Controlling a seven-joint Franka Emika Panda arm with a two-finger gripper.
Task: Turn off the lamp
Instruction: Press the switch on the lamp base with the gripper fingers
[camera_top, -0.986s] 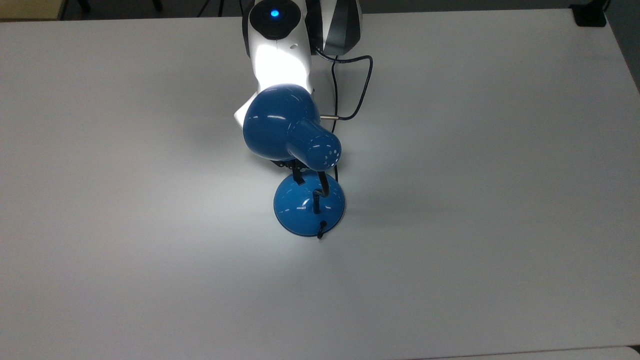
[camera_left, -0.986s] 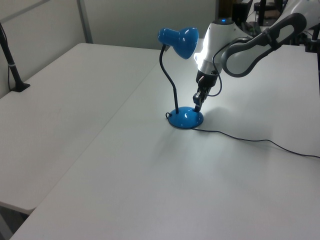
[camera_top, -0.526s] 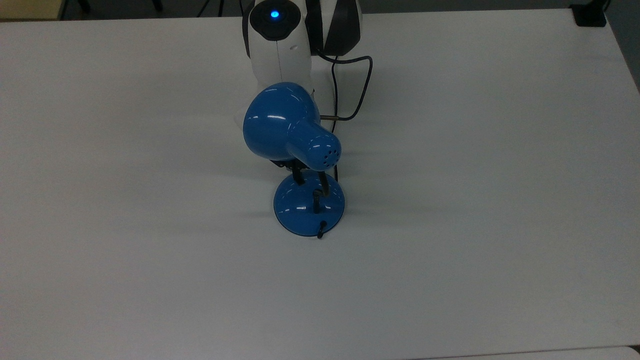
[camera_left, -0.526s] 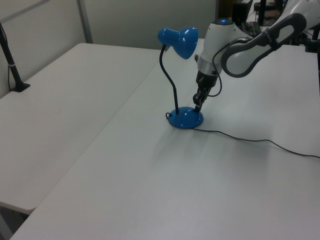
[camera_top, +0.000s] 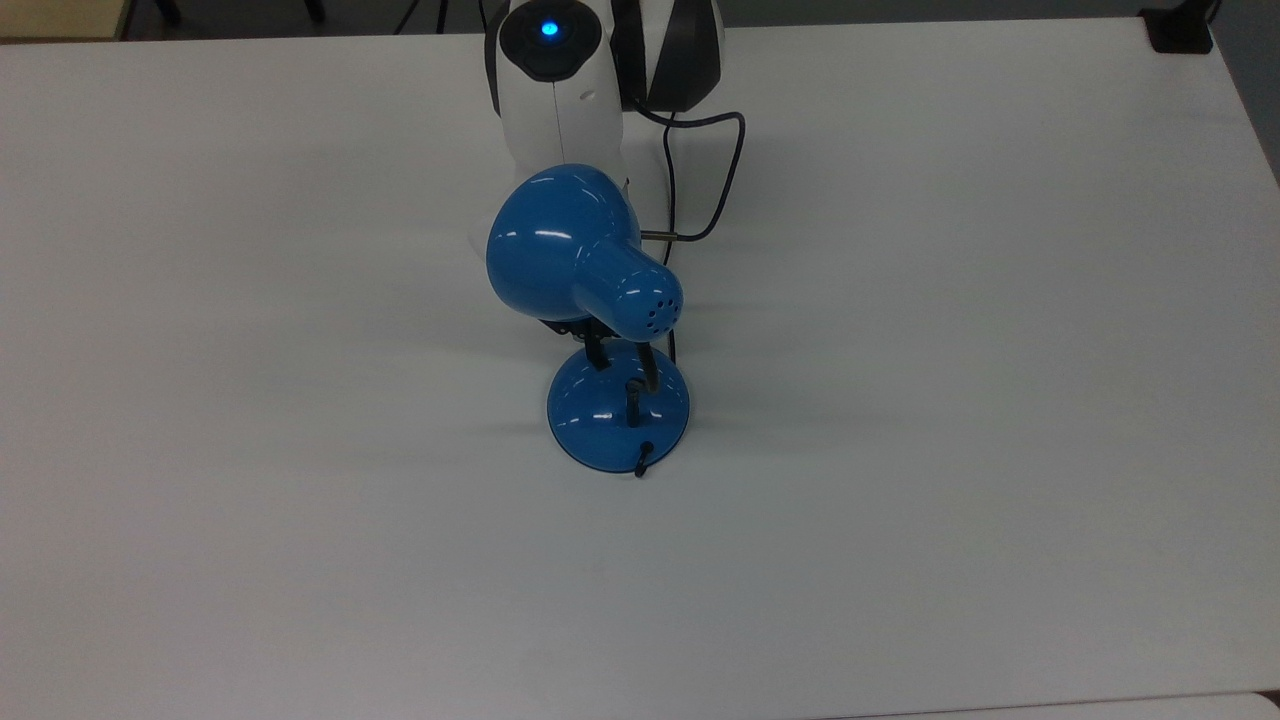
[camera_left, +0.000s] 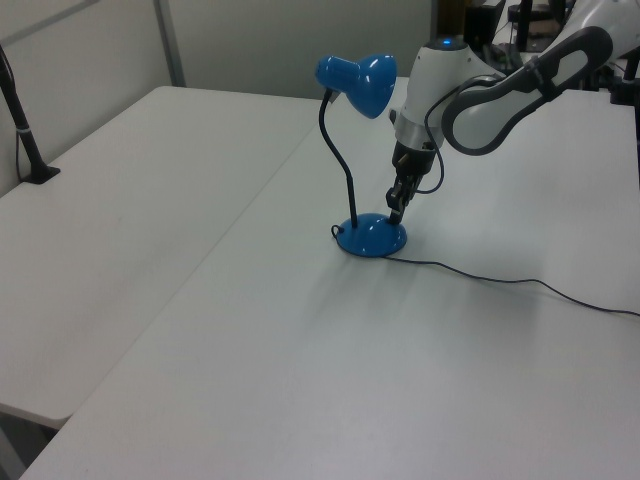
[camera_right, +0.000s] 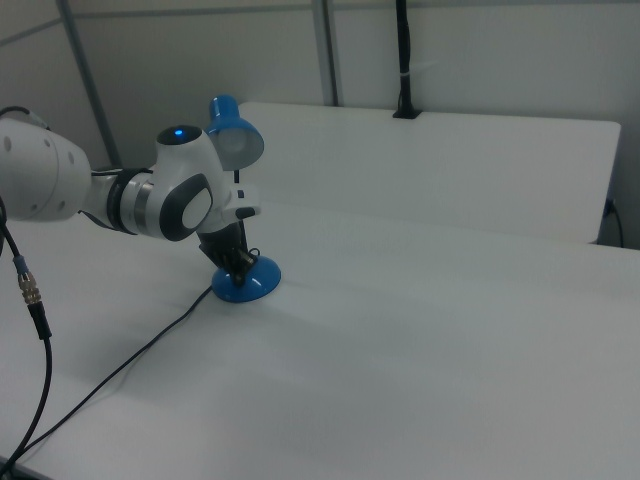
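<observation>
The lamp (camera_top: 585, 260) stands near the middle of the white desk (camera_top: 950, 400), its domed blue base (camera_left: 371, 237) flat on the surface, a black gooseneck (camera_left: 340, 160) rising in a curve to the bell-shaped shade (camera_left: 357, 81), which tips toward the arm. No glow falls on the desk under the shade in any view, so the lamp looks to be off. The gripper (camera_left: 397, 207) is down at the edge of the base on the left view's right, its tip at or just above the dome; the fingers are closed, and they appear to grasp nothing. The lamp should handle as a light, glossy metal thing: stiff in shade and base, springy in the neck, and slippery under the fingers. It is top-heavy enough that a sideways shove could slide or tip it, so a short downward press on the switch at the base suits it better than any grip, with the neck and shade left alone. The black cord (camera_left: 500, 280) trails from the base across the desk toward the left view's right, and a second dark cable (camera_top: 715, 170) loops beside the arm in the top view. The shade overhangs the gripper, so a straight lift risks knocking it.
</observation>
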